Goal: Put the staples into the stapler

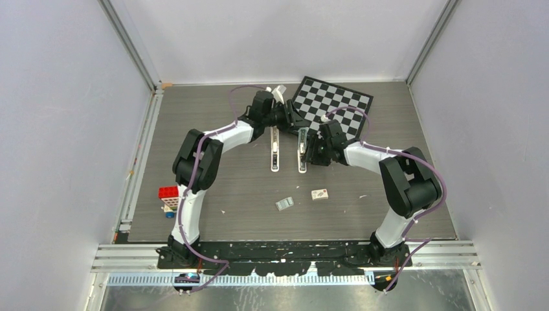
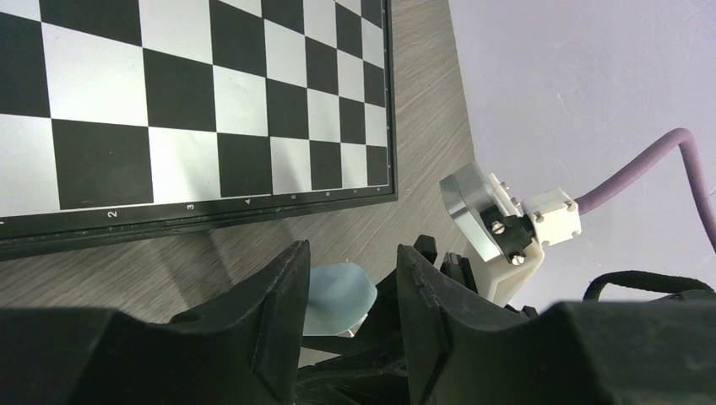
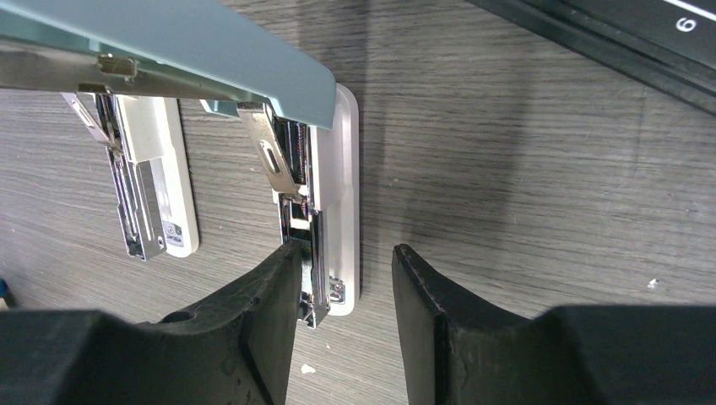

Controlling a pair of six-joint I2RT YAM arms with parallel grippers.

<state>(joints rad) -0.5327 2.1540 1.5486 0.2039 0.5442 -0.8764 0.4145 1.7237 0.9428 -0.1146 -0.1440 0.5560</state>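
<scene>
Black-white chessboard point(image 2: 211, 101) reads 2, 3, 4 | left hand point(image 2: 353, 253): cannot tell | right hand point(image 3: 346, 251) apart around stapler point(image 3: 342, 169)

White-shelled arms point(image 1: 230, 133) with black joints point(image 1: 197, 162), purple cables point(image 1: 184, 223), black end effectors point(image 2: 350, 278).

A white-based stapler point(image 1: 275, 154) and a second stapler point(image 1: 302, 155) are being seen side by side on the tabletop point(image 1: 226, 188), pale-blue lids swung up. The silvery staples point(image 1: 285, 203) and their white box point(image 1: 319, 194) are being seen lying nearer, just apart.
</scene>
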